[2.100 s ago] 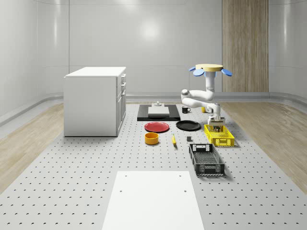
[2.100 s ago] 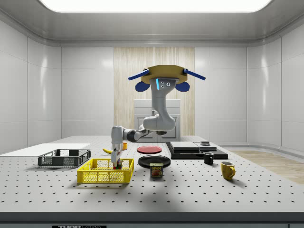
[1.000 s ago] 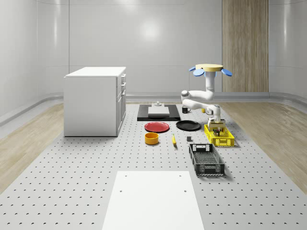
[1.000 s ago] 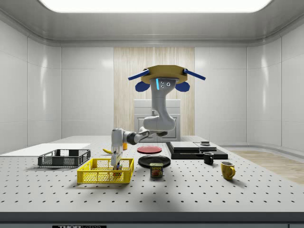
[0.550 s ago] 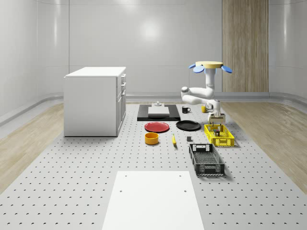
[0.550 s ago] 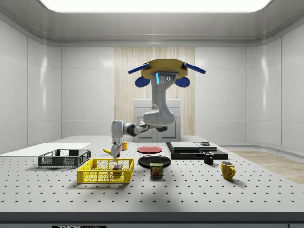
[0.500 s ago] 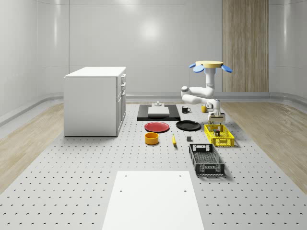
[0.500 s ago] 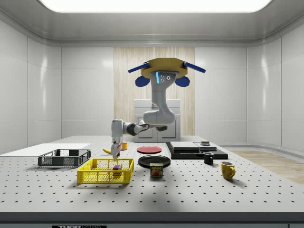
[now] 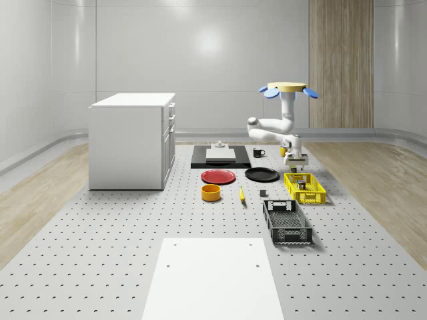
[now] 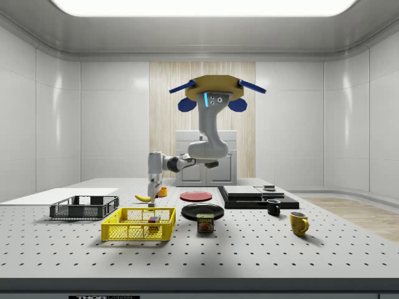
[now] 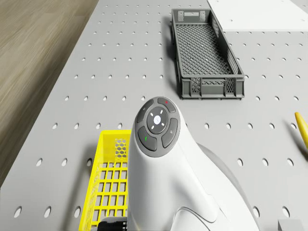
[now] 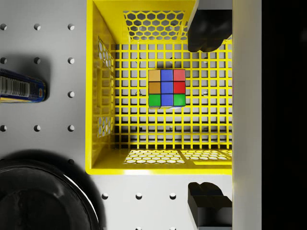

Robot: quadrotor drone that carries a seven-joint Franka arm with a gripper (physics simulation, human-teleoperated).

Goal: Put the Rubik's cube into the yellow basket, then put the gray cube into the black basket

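Observation:
The Rubik's cube (image 12: 166,88) lies on the floor of the yellow basket (image 12: 158,167), near the end closest to the black plate; it also shows through the basket's mesh (image 10: 152,219). My gripper (image 12: 209,117) hangs open straight above that basket (image 9: 312,199), well clear of its rim (image 10: 152,190), with nothing between its fingers. The drone (image 9: 288,89) hovers high over the table behind the yellow basket. A small gray cube (image 9: 263,194) sits on the table between the banana and the baskets. The black basket (image 9: 287,222) stands in front of the yellow one.
A black plate (image 9: 261,175), a red plate (image 9: 218,177), an orange bowl (image 9: 211,193) and a banana (image 9: 241,194) lie to the whole-scene view's left of the baskets. A can (image 10: 205,223) and two mugs (image 10: 299,223) stand nearby. A white cabinet (image 9: 133,140) stands far left.
The gripper, earlier down inside the yellow basket with the Rubik's cube, has let it go and risen above the rim. The drone has climbed a little and the arm has drawn back.

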